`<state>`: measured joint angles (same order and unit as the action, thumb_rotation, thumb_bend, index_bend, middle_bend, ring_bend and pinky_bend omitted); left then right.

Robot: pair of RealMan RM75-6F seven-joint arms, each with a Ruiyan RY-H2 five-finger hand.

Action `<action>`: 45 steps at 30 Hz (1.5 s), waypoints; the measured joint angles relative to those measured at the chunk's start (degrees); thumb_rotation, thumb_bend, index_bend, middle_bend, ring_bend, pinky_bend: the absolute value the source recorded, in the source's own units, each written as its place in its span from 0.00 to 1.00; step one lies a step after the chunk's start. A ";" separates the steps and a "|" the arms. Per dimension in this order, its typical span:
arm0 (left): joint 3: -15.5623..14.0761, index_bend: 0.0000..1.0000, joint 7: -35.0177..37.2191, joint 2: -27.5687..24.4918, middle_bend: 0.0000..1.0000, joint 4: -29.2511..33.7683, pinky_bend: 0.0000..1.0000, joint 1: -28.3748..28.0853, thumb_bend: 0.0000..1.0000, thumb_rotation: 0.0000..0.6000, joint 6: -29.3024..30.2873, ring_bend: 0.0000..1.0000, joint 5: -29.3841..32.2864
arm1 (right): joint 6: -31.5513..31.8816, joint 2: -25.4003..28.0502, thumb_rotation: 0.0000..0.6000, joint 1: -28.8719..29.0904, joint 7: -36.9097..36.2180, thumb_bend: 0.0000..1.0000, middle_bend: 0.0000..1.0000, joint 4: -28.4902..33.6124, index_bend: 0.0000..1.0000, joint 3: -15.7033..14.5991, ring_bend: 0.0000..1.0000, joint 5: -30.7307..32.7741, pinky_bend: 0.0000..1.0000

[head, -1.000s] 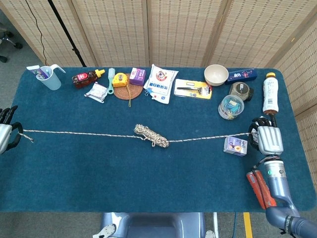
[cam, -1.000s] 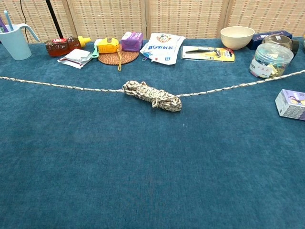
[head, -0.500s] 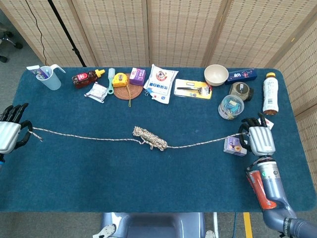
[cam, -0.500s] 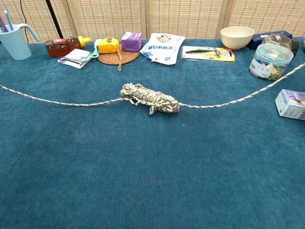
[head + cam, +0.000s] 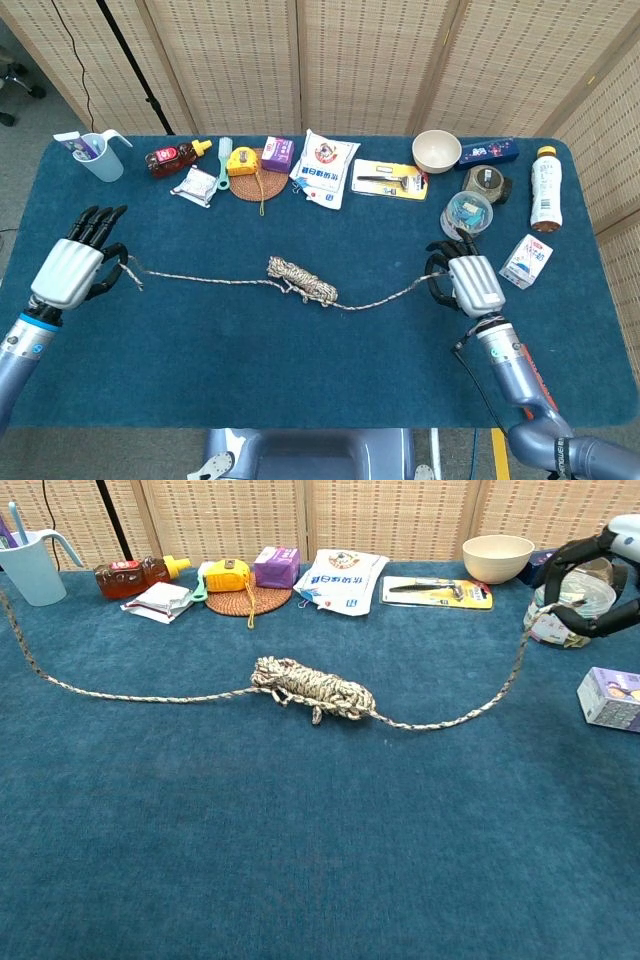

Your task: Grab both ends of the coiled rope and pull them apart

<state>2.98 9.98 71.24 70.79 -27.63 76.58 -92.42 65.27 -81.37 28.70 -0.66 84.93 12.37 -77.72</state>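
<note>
Coil point(image 5: 302, 281) sits mid-tabletop point(image 5: 300, 370), still bundled.

Left hand point(image 5: 75, 268) well left of coil, fingers closed round left rope end point(image 5: 130, 268).

Right hand point(image 5: 468, 283) well right of coil, fingers curled on right rope end point(image 5: 532, 620), lifted off cloth.

Both strands slack, sagging toward coil, but pull step looks already done imo.

Next move, my guess: open both grips, let go of the rope ends and leave them slack on the cloth.

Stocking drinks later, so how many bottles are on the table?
2: a brown bottle lying on its side at the back left beside the blue cup, and a white bottle with an orange cap at the far right edge.
</note>
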 measured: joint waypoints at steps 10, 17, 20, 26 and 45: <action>1.64 0.59 -7.73 1.91 0.02 8.56 0.00 -4.64 0.43 1.00 -2.32 0.00 -2.55 | -2.60 -2.97 1.00 2.86 0.80 0.60 0.29 1.87 0.69 -0.15 0.22 0.35 0.00; 1.46 0.05 -11.70 2.04 0.00 12.80 0.00 -6.30 0.40 1.00 -7.43 0.00 -1.09 | -4.91 -3.12 1.00 3.86 2.79 0.61 0.08 1.40 0.28 -1.32 0.06 0.97 0.00; 1.26 0.00 -13.35 1.00 0.00 15.30 0.00 -6.79 0.37 1.00 -9.67 0.00 0.30 | -5.37 -2.45 1.00 4.03 3.91 0.61 0.02 1.43 0.14 -1.72 0.01 1.58 0.00; 1.12 0.00 -14.66 -0.54 0.00 16.95 0.00 -6.75 0.36 1.00 -10.67 0.00 2.05 | -5.21 -1.35 1.00 3.90 4.56 0.61 0.00 1.81 0.00 -1.87 0.00 2.25 0.00; -0.40 0.06 -11.61 -8.28 0.00 17.88 0.00 3.51 0.36 1.00 -3.01 0.00 8.38 | 4.29 2.45 1.00 -0.86 3.02 0.61 0.18 -0.87 0.37 -0.50 0.09 2.68 0.00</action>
<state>2.59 -1.63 62.95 88.68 -24.12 73.57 -84.04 69.55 -78.93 27.83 2.36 84.06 11.87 -75.04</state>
